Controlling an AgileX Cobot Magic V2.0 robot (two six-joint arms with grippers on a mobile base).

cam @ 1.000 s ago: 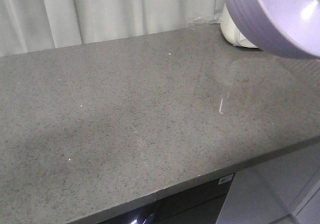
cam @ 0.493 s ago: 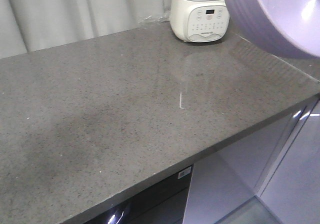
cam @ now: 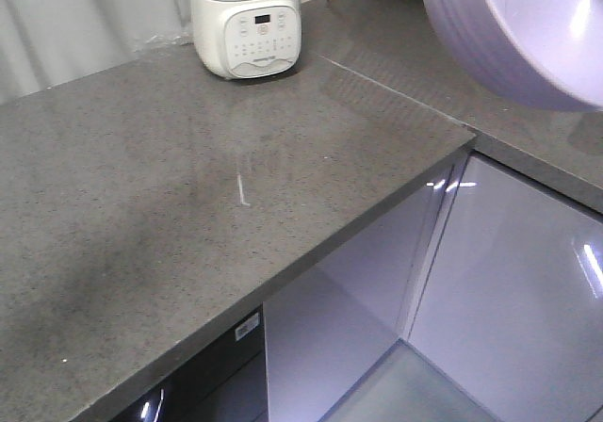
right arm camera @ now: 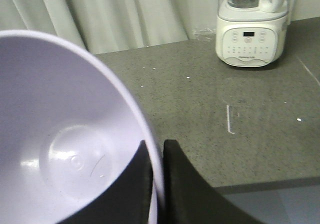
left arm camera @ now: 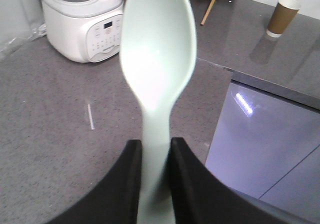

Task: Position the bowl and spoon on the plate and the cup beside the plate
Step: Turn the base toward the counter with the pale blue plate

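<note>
My left gripper point(left arm camera: 152, 151) is shut on the handle of the pale mint spoon point(left arm camera: 157, 59), whose head points away from me above the grey counter. My right gripper point(right arm camera: 158, 151) is shut on the rim of the lavender bowl point(right arm camera: 60, 129), one finger inside and one outside; the bowl point(cam: 518, 31) fills the top right of the front view, held in the air. The brown paper cup point(left arm camera: 281, 17) stands upright on the far counter at the top right of the left wrist view. The plate is out of view.
A white blender base point(cam: 247, 26) stands at the back of the grey counter point(cam: 141, 205). The counter's corner edge point(cam: 466, 144) drops to glossy lavender cabinet doors point(cam: 509, 281). A second counter run point(left arm camera: 260, 54) continues to the right. Curtains hang behind.
The front view has swung to the right: the blender has slid from the top right to the top left, and the counter's corner and the cabinet doors have come into view. The bowl stays held.
</note>
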